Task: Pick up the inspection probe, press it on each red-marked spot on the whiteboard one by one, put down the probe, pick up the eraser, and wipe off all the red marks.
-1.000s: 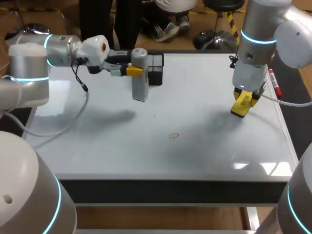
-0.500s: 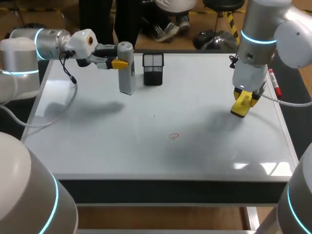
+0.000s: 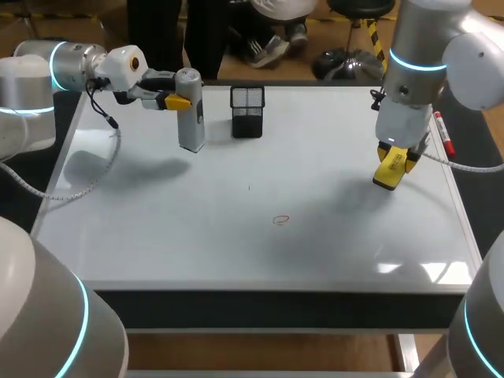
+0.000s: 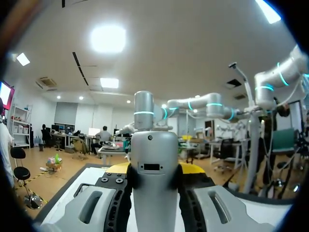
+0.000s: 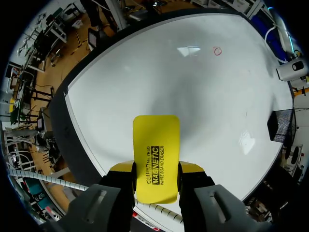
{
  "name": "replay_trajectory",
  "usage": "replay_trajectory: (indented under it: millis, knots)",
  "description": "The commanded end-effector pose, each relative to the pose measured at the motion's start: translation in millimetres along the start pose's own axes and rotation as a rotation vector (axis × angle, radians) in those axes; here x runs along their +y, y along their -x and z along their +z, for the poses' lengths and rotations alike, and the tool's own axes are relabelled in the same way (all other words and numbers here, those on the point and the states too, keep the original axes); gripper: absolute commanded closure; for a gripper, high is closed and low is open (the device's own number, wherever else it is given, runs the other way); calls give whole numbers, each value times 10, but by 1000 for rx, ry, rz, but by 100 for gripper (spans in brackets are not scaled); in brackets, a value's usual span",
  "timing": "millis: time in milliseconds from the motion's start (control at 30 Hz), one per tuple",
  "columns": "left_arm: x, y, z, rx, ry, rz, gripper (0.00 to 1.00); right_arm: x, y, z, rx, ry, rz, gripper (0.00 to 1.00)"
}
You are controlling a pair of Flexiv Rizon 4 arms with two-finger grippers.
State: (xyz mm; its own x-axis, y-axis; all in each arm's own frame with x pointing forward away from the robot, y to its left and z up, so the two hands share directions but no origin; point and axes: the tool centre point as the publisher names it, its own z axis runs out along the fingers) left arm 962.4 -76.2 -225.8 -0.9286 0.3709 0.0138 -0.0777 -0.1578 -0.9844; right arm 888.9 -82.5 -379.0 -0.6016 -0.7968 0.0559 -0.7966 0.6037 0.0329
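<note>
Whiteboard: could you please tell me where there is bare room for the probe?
Free: the left side nearer than the probe, and the middle around the red mark. Crowded: by the cup, and under the eraser in the right claw.

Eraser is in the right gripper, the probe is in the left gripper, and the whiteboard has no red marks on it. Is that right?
No. One red mark is on the whiteboard, a small loop near its middle, as the head view shows. The rest is right: the right gripper is shut on the yellow eraser and the left gripper on the probe.
</note>
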Motion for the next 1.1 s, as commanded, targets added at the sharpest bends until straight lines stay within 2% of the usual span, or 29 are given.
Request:
replay_trajectory:
  millis: [33,800,1100]
  knots:
    - [-1,45,-106,125,0,-6,100,-4,-1,-5,2,-3,-1,100]
    - [-12,40,-145,118,2,-8,100,-4,-1,-5,2,-3,-1,100]
    - [-12,40,-145,118,2,-8,100,494,226,-111,46,-60,-153,100]
